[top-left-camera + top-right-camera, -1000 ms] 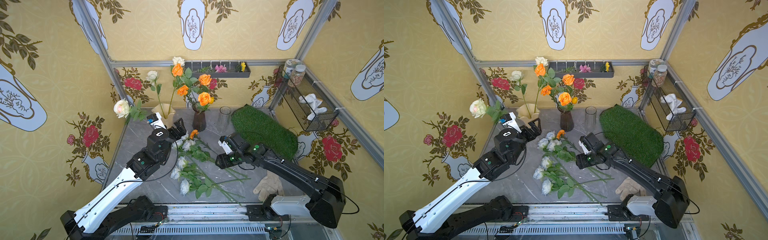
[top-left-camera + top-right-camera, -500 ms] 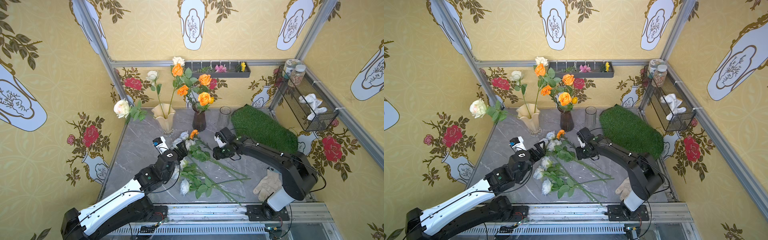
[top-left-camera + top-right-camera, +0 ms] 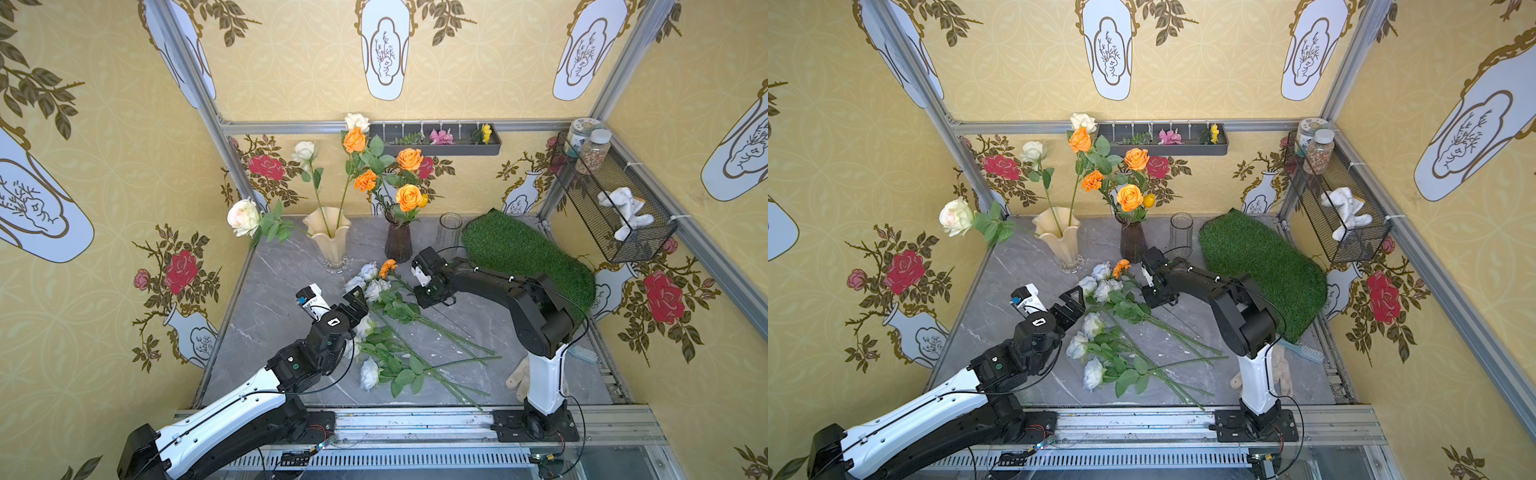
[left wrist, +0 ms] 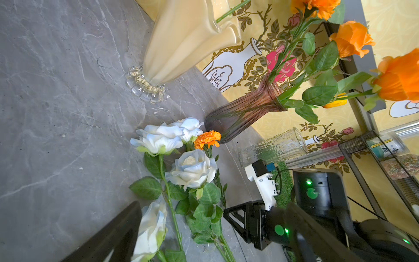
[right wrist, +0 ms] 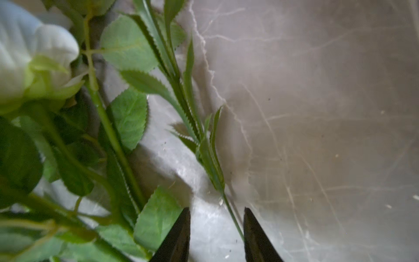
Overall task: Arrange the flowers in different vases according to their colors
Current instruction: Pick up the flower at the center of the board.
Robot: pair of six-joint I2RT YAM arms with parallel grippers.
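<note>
Sorting is partly done: orange flowers stand in the dark purple vase (image 3: 398,243), cream roses in the cream-yellow vase (image 3: 330,239), and the clear glass vase (image 3: 450,228) is empty. Pale blue-white roses (image 3: 1094,324) and one orange marigold (image 3: 388,266) lie flat on the worktop (image 3: 274,299), heads toward the vases, stems slanting toward the front on my right. My right gripper (image 5: 215,212) sits low, jaws apart either side of a thin stem, not pinching; probably the marigold's, though the bloom is out of that close view. My left gripper (image 3: 354,302) hovers wide open beside the roses.
</note>
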